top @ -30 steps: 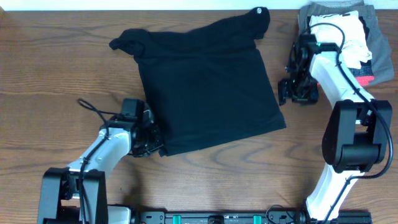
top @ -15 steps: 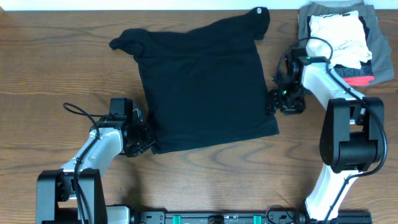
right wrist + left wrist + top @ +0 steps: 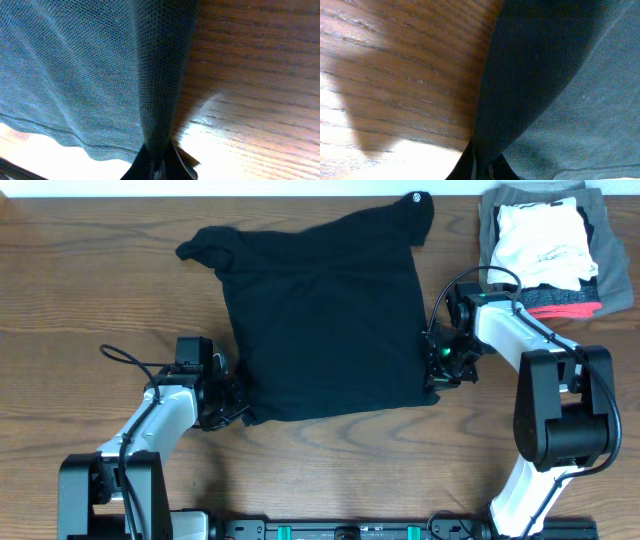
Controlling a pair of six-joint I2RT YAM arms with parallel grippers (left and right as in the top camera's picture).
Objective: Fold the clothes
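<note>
Folded white, grey and red-striped garments (image 3: 545, 245) are stacked at the upper right of the wooden counter (image 3: 80, 300), just beyond the right arm. The black T-shirt (image 3: 320, 320) is spread at centre frame. Its lower left corner is pinched in the closed left jaws, and its lower right edge in the closed right jaws.

The left white-and-black robot arm (image 3: 160, 415) runs from its base at 7 o'clock toward 1 o'clock. Its black two-finger left gripper (image 3: 238, 395) sits low at the table, fingertips pinched tight on the hem of the plain black T-shirt (image 3: 320, 310). The right white-and-black robot arm (image 3: 510, 330) stands at 5 o'clock, elbows near 3 o'clock and angles back toward 10 o'clock. The right gripper (image 3: 433, 372) is clamped on the same shirt's opposite edge.
</note>
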